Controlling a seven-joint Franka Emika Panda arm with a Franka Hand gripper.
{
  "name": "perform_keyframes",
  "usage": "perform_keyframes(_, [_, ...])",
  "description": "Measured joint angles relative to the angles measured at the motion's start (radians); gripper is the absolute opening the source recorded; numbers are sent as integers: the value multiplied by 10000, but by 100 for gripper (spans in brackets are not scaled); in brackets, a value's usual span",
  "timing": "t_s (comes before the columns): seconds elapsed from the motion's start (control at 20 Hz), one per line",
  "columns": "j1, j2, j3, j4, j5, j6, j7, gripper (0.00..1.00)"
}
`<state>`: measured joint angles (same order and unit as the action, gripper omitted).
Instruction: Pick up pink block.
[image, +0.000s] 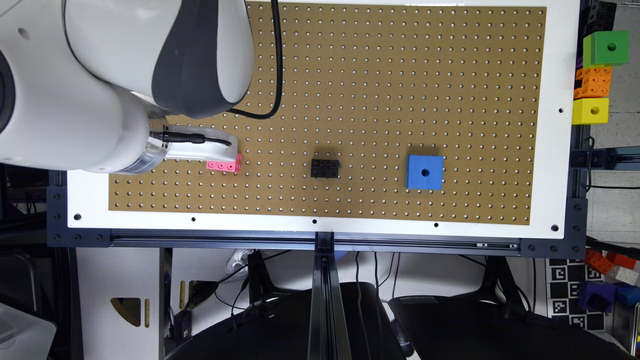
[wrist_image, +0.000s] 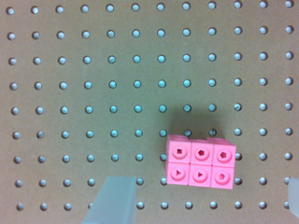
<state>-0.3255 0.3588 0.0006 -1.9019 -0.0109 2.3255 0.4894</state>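
Hand (wrist_image: 201, 203) spread wide above the pegboard, we hung over the pink block (wrist_image: 200, 162) with nothing yet between our fingers (wrist_image: 114, 200). One translucent finger showed at one side of the wrist view, and the edge of its partner sat at the far border, so the jaws stood well apart. The block lay flat on the table (image: 350, 75), studs up, in a two-by-three grid, its long side running across the gap between the fingers. It sat closer to the near finger than the far one, and touched neither.

From the exterior view, our hand (image: 220, 150) reached out past the wrist at that view's left, with the block (image: 225, 163) just beside its tip and resting on the board. A black brick (image: 325, 168) lay near the middle, and a blue cube (image: 424, 172) with a hole stood further toward the view's right; both were well apart from our target.

We judged the approach largely done: the right object had been singled out and the hand was nearly over it. Left to do, by our reading, were a small sideways correction to centre the block, the descent until the fingers straddled it, the closing, and the lift. No grasp had been made.
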Motion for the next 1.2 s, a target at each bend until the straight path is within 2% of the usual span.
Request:
perform_keyframes(0.15, [0,59,0,-7,0,-1,0,100])
perform_keyframes(0.45, [0,596,0,-1,0,277,0,100])
perform_keyframes(0.7, [15,1235,4,26,0,907,0,100])
perform_keyframes(0.9, [22,1398,70,241,0,976,0,100])
perform_keyframes(1.05, [23,1417,123,292,0,978,0,100])
perform_keyframes(1.2, [23,1720,151,342,0,1151,0,100])
